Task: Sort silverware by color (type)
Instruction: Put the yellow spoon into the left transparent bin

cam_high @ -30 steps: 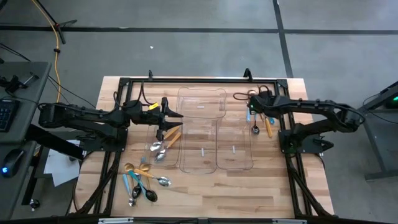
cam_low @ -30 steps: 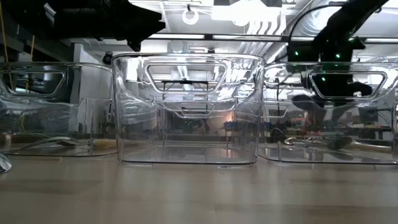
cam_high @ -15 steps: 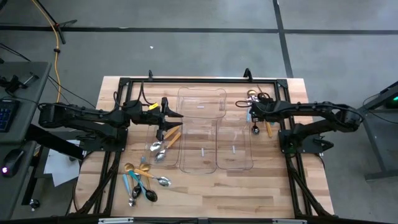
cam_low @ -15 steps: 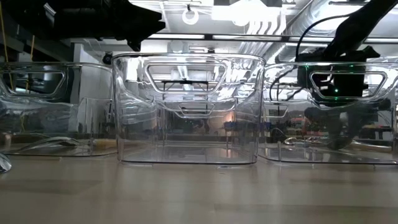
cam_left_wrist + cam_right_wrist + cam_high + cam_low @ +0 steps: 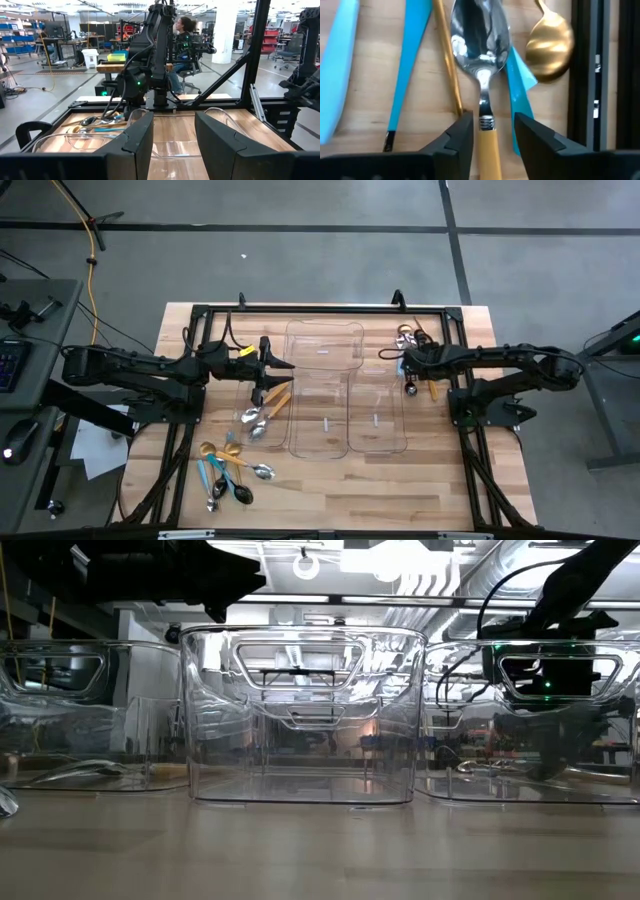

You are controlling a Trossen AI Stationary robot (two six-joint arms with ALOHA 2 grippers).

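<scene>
Orange-handled spoon point(image 5: 483, 100) lay between the right gripper's point(image 5: 489, 132) parted fingers near the table's point(image 5: 440, 480) right edge, not yet pinched. The left gripper point(image 5: 283, 377) hung open over the left tray point(image 5: 250, 380). Most silverware point(image 5: 228, 475) remained loose; sorting had barely begun.

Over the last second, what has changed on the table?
The right gripper has moved lower near the table's far right corner and now straddles the neck of the orange-handled spoon, its fingers narrowing but not visibly gripping. The left gripper, the clear trays and the cutlery at front left have stayed put.
</scene>
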